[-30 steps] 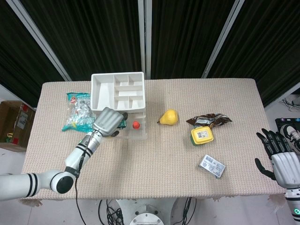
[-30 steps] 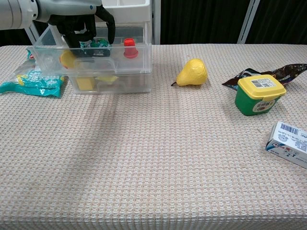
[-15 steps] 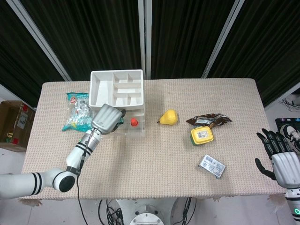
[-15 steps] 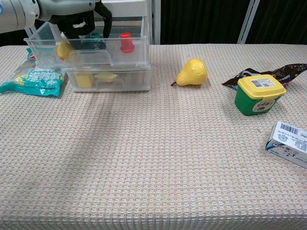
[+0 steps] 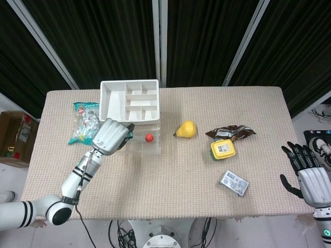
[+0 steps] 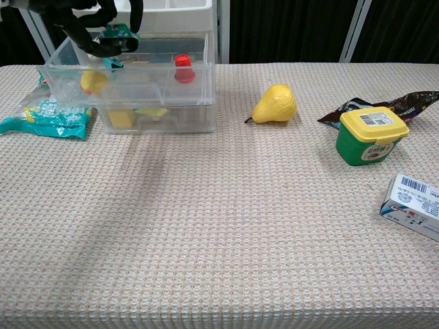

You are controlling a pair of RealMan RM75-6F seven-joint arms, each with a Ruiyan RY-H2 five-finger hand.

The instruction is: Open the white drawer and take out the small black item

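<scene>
We look down on a table point(image 5: 170, 170) draped in beige woven cloth, backed by black curtains with pale metal uprights; a cardboard box point(image 5: 11, 133) sits on the floor at 9 o'clock.

At the table's 10 o'clock lies a teal snack bag point(image 5: 84, 124). Just beside it stands the white drawer unit point(image 5: 130, 98), its clear upper drawer point(image 6: 130, 81) pulled out toward us, with a red-capped piece point(image 6: 182, 68) and a yellow piece point(image 6: 92, 80) inside.

Our left hand point(image 5: 109, 136) hangs over the open drawer's left end, fingers curled round a small dark item with a green label point(image 6: 118, 32), lifted above the drawer rim in the chest view.

Toward centre rests a yellow pear point(image 5: 186, 129). At 3 o'clock lie a dark crumpled wrapper point(image 5: 232, 131), a green tub with a yellow lid point(image 5: 223, 149) just beside it, and a small white carton point(image 5: 234, 183) nearer us.

Our right hand point(image 5: 310, 175) hovers off the table's edge at 4 o'clock, fingers spread, holding nothing.
</scene>
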